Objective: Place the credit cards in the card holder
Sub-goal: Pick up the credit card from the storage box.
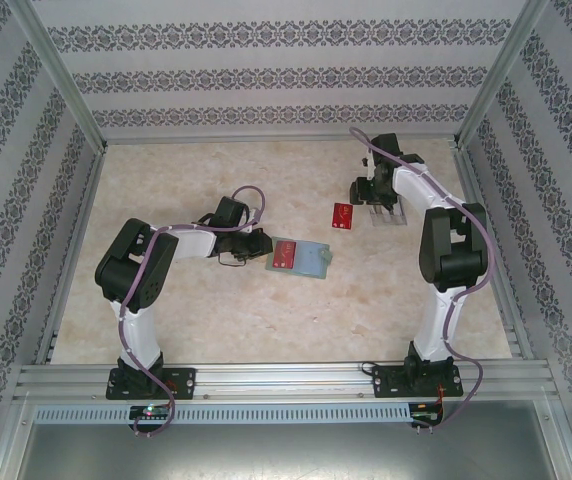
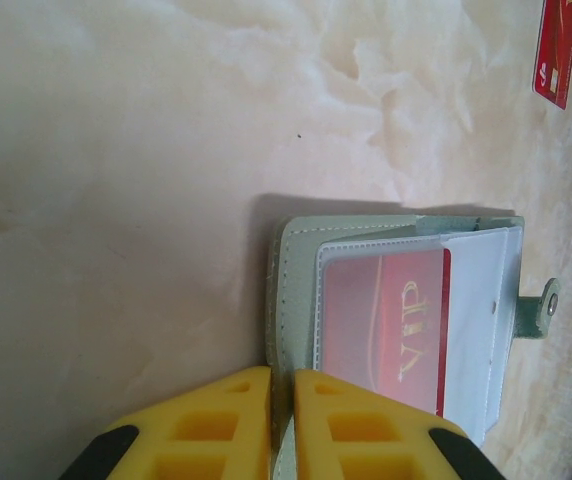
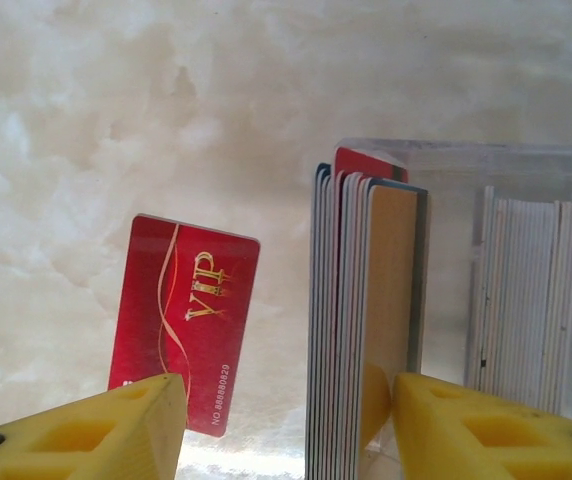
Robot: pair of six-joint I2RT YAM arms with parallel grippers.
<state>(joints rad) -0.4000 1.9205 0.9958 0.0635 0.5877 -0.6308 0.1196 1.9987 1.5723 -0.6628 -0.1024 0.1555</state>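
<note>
- Left wrist view: the holder [image 2: 296, 290] lies open on the table [image 2: 116, 200]. It is grey-green, with a red card [image 2: 386, 330] marked VIP in its clear pocket and a snap tab jutting from the far side.
- The left fingers [image 2: 251, 425] are nearly together, clamped on the holder's near edge, which runs into the thin gap between them.
- Top external view: the holder [image 1: 314, 262] sits near the table's middle, just right of the left fingers [image 1: 236, 256]. The left arm [image 1: 131, 270] is folded low, elbow back, wrist pointed at the holder.
- A loose red card [image 1: 343, 215] lies flat on the table, between the holder and the stand [image 1: 391, 213], nearer the stand.
- Right wrist view: the clear stand [image 3: 526, 170] holds a stack of cards [image 3: 366, 320] upright on edge, with a gold face outermost and blue and red edges behind. A pack of pale cards [image 3: 526, 300] stands in the next slot.
- The right fingers [image 3: 106, 430] are wide apart, straddling the stack. One is over the loose red card [image 3: 186, 320] and the other is at the gold face; contact cannot be told.
- The right arm [image 1: 446, 250] stretches to the far right of the table, with its fingers [image 1: 381, 198] over the stand.
</note>
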